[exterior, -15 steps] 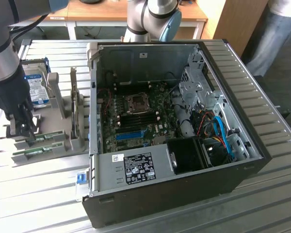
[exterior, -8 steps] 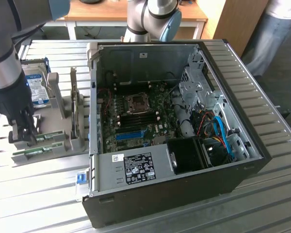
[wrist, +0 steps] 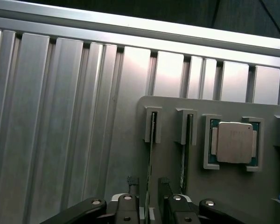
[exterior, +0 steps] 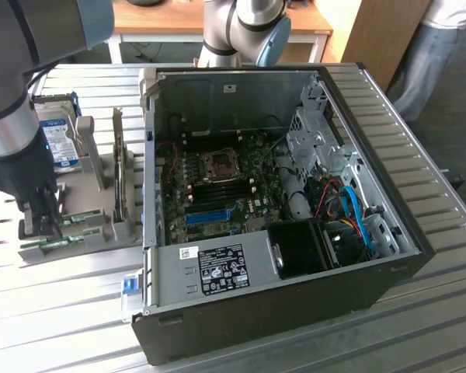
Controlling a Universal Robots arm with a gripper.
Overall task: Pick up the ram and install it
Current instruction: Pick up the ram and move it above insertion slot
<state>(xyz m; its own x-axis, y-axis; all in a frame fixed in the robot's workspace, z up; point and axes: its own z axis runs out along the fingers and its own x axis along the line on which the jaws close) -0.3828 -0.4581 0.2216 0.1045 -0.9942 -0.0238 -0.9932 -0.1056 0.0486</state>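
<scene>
Two views, different info: wrist view has the gripper [wrist: 148, 185] slightly open, straddling the ram [wrist: 151, 144] in its holder [wrist: 233, 191]; exterior view adds the open PC case [exterior: 256, 326].

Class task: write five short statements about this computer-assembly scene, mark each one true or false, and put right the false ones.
1. The claw is open, with its fingers either side of the ram. True.
2. The processor chip is gripped by the claw. False: it lies in its own pocket of the grey holder.
3. The computer case lies open, showing the motherboard. True.
4. The claw is reaching inside the computer case. False: it is at the grey holder, to the exterior view's left of the case.
5. The ram stands on its edge in the grey holder. True.
</scene>
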